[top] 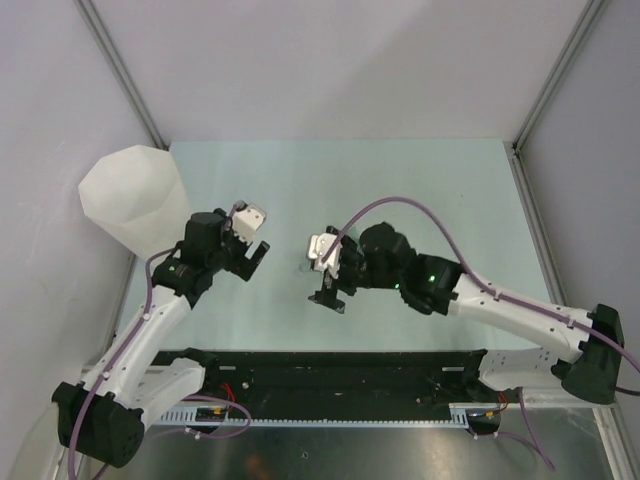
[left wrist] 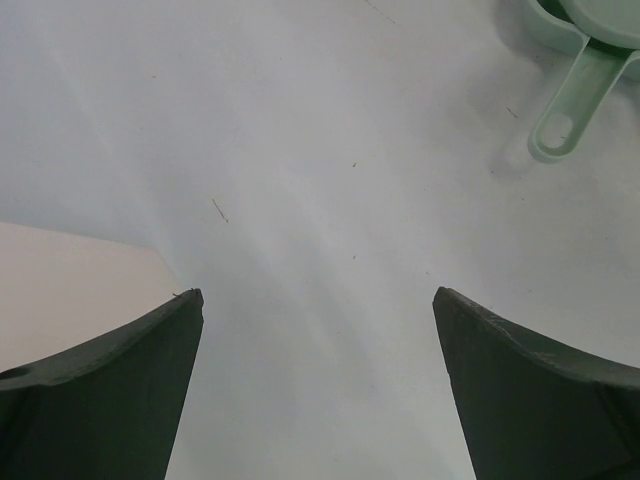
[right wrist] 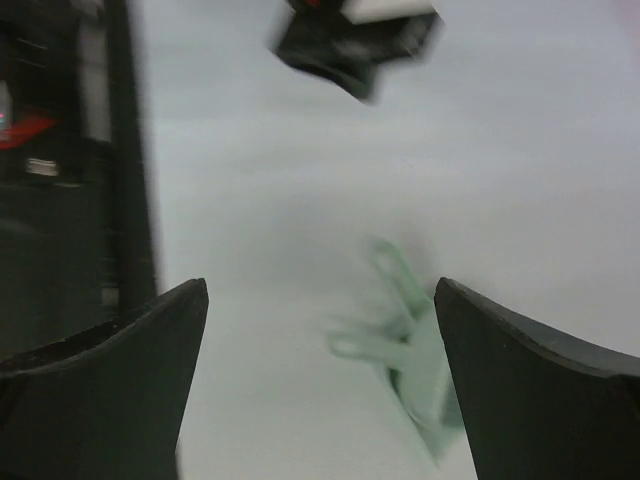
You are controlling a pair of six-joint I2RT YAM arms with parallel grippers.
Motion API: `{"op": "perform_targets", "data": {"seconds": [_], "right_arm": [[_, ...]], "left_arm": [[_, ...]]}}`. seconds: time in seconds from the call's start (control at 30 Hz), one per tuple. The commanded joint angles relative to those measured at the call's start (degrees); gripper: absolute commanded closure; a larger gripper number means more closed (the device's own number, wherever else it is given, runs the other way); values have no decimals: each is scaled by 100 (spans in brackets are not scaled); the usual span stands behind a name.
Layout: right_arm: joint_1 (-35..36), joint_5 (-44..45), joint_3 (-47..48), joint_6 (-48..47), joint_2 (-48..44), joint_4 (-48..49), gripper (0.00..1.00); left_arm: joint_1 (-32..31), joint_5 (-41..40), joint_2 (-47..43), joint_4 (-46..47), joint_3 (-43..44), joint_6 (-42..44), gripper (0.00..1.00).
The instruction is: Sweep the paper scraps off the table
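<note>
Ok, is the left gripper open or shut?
Open. In its wrist view the left gripper has its fingers wide apart, with nothing but table showing between them.

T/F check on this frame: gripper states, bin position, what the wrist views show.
1. The left gripper is open and empty. True.
2. The white bin stands at the far right corner of the table. False: it stands at the far left corner.
3. The right gripper is shut on a tool. False: it is open, and the blurred green tool lies on the table beyond it.
4. A pale green handle shows in the left wrist view. True.
</note>
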Motion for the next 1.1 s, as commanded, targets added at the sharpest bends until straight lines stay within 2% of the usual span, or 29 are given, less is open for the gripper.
{"op": "perform_targets", "data": {"seconds": [0.0,0.03,0.13,0.2,0.3,0.43,0.63,0.67,0.73,0.77,0.87,0.9,0.97,1.0,1.07], "right_arm": [[-624,-3697,362,452,80,-1017,0],[-729,-4380,441,470,124,-1227,0],[-1370,-5306,485,601,396,-1431,0],[-1887,-5380,485,951,632,-1414,0],[-2416,-4924,485,1540,914,-1309,0],[-3653,-5134,477,2068,1161,-1247,0],[-5026,-3404,415,2928,1293,-1378,0],[-5550,-3246,372,3044,1276,-1370,0],[-6054,-3025,39,3325,1171,-1065,0],[-6613,-2937,-111,3605,979,-914,0],[-7206,-2095,-770,4028,496,-273,0],[-7434,-1484,-937,4064,354,233,0],[-7463,-752,-1630,4056,-31,938,0],[-7428,-182,-1876,4064,-138,1829,0],[-7332,182,-2702,4056,-271,2713,0]], "left_arm": [[56,178,93,146,82,37,0],[64,178,102,155,108,37,0],[64,187,128,155,100,28,0],[73,187,145,155,82,28,0],[91,213,163,164,12,37,0],[126,371,303,190,-102,55,0],[336,871,655,260,-182,160,0],[450,1107,786,304,-190,186,0],[574,1206,918,462,-225,187,0],[687,1215,1050,559,-243,178,0],[943,1075,1217,1199,-392,152,0],[987,979,1305,1427,-454,125,0],[1075,943,1349,2227,-708,29,0],[1084,960,1376,2534,-822,-32,0],[1084,978,1376,3588,-1235,-348,0]]}}
